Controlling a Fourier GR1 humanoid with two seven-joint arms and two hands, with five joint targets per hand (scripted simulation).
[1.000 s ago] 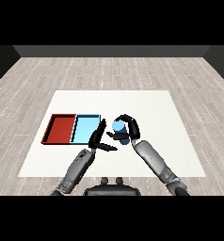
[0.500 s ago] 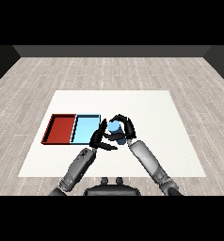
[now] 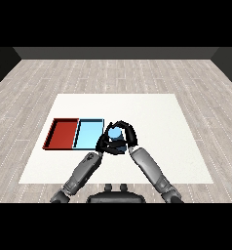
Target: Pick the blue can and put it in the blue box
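Note:
The blue can [image 3: 114,134] is upright, just above the table, with my right hand [image 3: 129,135] curled round it from the right and from above. It hangs just right of the light blue tray's [image 3: 87,133] right rim. My left hand [image 3: 103,144] lies low by the tray's near right corner with relaxed fingers, close against the can's left side and partly overlapping the right hand. The can's lower part is hidden by the hands.
The red tray [image 3: 62,133] lies directly left of the blue tray, and they share a wall. Both trays show only bare floors. White table [image 3: 171,141] stretches to the right of and beyond the hands.
My right hand has carried the blue can leftward, towards the blue tray, and now meets the left hand. The left hand has barely moved.

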